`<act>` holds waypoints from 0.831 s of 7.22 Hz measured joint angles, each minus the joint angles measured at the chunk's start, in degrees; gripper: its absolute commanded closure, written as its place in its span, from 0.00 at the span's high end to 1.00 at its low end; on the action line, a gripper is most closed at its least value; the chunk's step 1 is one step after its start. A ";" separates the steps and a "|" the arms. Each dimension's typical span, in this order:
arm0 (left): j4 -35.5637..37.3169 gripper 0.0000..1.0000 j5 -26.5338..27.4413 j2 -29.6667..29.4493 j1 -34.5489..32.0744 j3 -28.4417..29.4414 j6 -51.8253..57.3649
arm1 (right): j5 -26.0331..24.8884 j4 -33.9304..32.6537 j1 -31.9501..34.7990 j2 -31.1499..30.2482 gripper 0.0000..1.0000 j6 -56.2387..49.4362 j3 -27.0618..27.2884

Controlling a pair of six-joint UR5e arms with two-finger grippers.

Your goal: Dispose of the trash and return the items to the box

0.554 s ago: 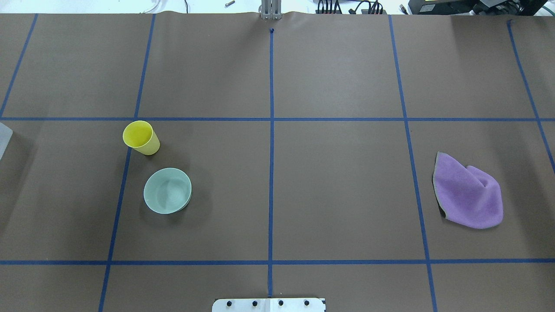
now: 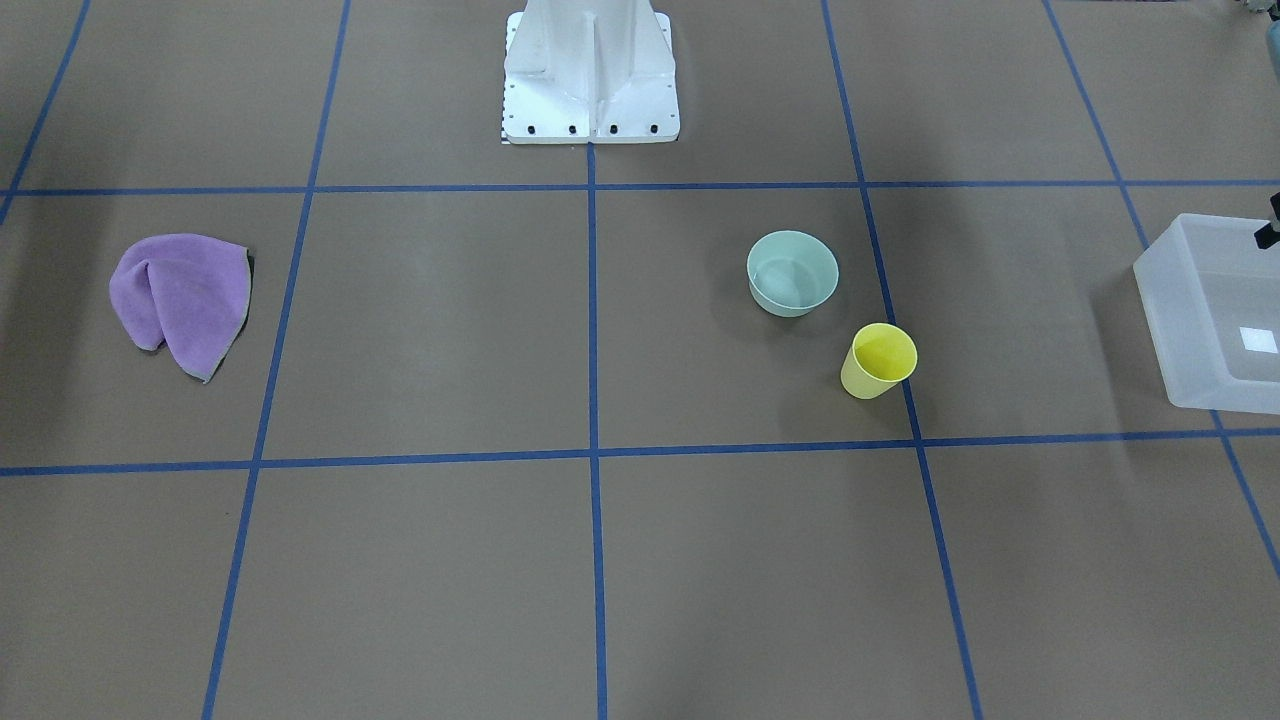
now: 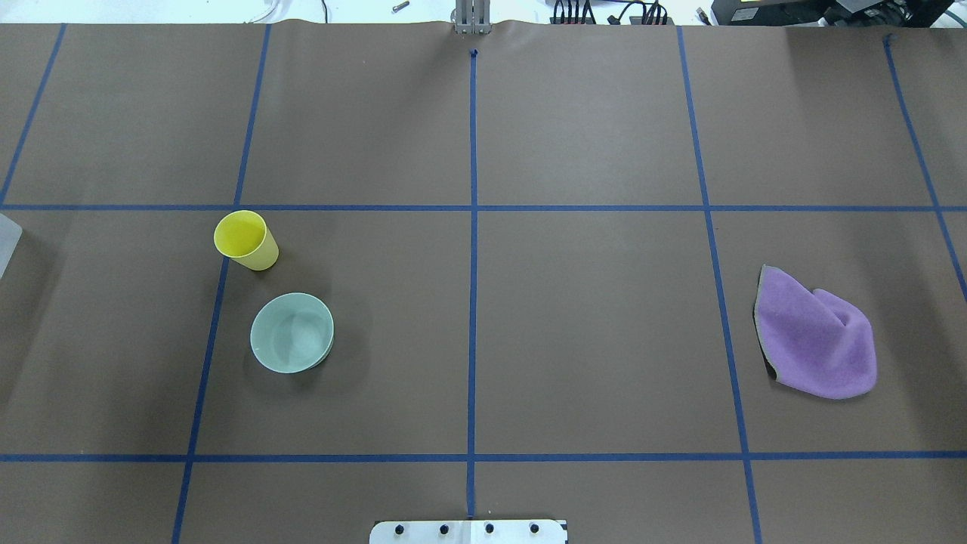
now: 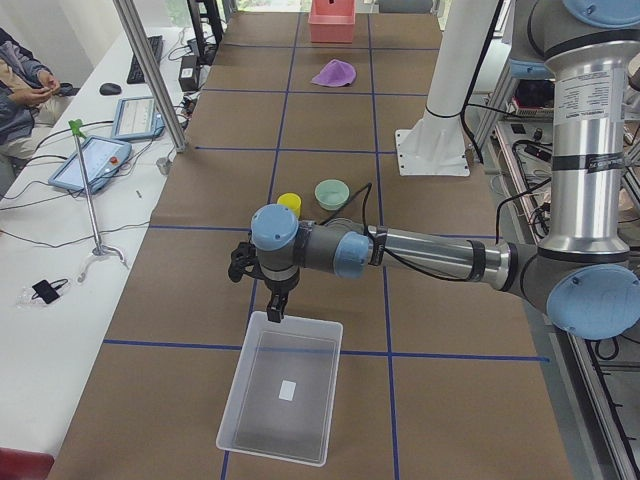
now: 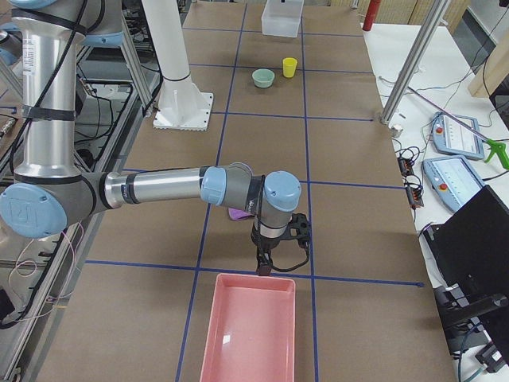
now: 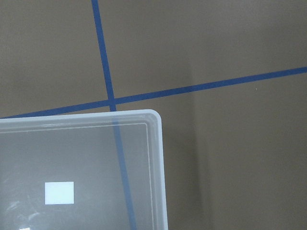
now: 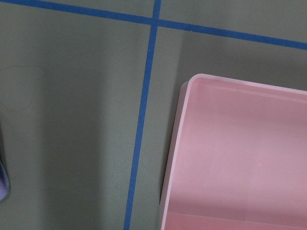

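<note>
The mint-green bowl (image 3: 291, 332) stands upright on the table's left half, also seen in the front view (image 2: 792, 272). A yellow cup (image 3: 245, 239) stands just beyond it. A purple cloth (image 3: 816, 336) lies crumpled at the right. The translucent box (image 4: 243, 385) sits at the left end, empty but for a white label; its corner fills the left wrist view (image 6: 156, 158). My left gripper (image 4: 275, 310) hangs over the box's near corner; I cannot tell if it is open. My right gripper (image 5: 264, 267) hangs over a pink bin's edge (image 5: 208, 334); I cannot tell if it is open.
The pink bin (image 7: 175, 158) sits at the table's right end and looks empty. The white pedestal base (image 2: 590, 70) stands at the robot's side of the table. Blue tape lines grid the brown table cover. Tablets and poles stand along the operators' side.
</note>
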 measured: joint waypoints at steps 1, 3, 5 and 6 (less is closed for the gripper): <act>-0.21 0.98 -0.06 0.14 0.05 -0.23 -0.05 | 0.03 0.02 0.07 -0.21 1.00 -0.25 0.08; -0.69 0.98 -0.05 -0.61 0.16 -0.54 0.11 | 0.28 -0.01 0.17 -0.66 1.00 -0.29 0.47; -2.74 0.98 -0.01 -1.89 2.07 -1.35 -3.71 | 0.31 0.02 0.15 -1.01 1.00 -0.19 0.91; -3.75 0.98 0.18 -2.27 4.58 -2.45 -7.21 | 0.27 0.03 0.12 -1.01 1.00 -0.05 0.98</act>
